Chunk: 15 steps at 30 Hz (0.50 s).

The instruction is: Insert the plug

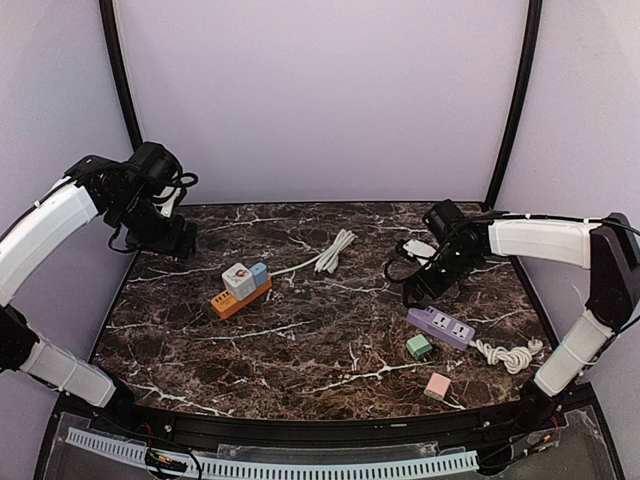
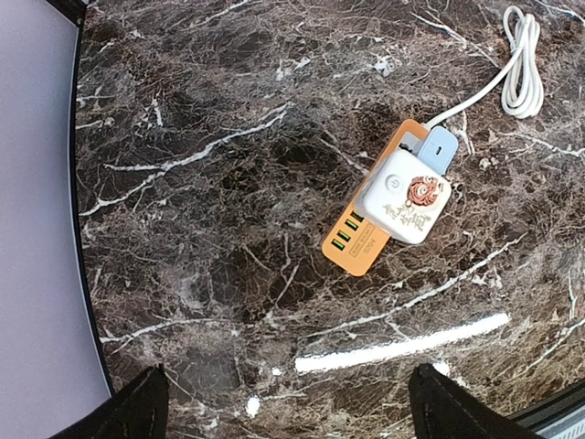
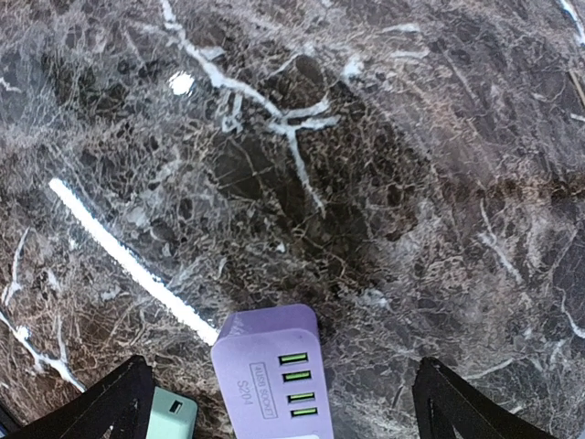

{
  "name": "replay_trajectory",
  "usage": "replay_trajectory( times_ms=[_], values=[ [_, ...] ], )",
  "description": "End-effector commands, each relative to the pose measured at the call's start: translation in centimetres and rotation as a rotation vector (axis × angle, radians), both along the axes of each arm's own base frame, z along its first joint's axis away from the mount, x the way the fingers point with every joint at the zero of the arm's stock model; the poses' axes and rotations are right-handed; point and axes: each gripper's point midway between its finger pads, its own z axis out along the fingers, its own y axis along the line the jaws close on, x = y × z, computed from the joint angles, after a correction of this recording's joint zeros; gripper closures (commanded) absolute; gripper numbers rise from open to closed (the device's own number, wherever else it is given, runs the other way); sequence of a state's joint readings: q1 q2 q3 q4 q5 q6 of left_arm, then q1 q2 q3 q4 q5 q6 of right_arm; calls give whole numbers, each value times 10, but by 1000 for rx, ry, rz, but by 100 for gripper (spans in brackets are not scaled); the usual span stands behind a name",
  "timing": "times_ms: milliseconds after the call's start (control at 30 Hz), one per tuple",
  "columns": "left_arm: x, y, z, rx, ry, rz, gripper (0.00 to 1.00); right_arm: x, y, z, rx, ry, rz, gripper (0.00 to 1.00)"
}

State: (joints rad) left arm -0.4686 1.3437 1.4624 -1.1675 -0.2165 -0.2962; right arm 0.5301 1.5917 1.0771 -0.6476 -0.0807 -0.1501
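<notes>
Green square plug adapter [image 1: 419,346] lies loose on the dark marble table [image 1: 300,340], just on the near side of the purple plastic power strip [image 1: 441,327] (a pink square plug adapter [image 1: 437,386] sits a little further out). The right gripper [image 1: 418,288] hovers by the strip's USB end, jaws wide and empty; it should probably come down over that end, leaving the adapter on the table. The left gripper [image 2: 288,412], well apart from the strip, also stands wide and empty.
</notes>
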Motion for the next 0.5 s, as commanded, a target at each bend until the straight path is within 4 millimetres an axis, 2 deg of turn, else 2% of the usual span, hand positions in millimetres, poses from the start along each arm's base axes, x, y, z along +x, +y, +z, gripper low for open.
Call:
replay_trajectory(
  times_ms=[0, 233, 467],
  values=[
    [-5, -3, 0, -39, -1, -5, 8, -23, -13, -26, -68, 85, 59, 2],
    [-2, -9, -5, -65, -1, -7, 10, -21, -24, -44, -133, 89, 37, 2],
    [-2, -11, -11, -83, 6, 2, 12, -19, -21, -57, -143, 132, 21, 15]
  ],
)
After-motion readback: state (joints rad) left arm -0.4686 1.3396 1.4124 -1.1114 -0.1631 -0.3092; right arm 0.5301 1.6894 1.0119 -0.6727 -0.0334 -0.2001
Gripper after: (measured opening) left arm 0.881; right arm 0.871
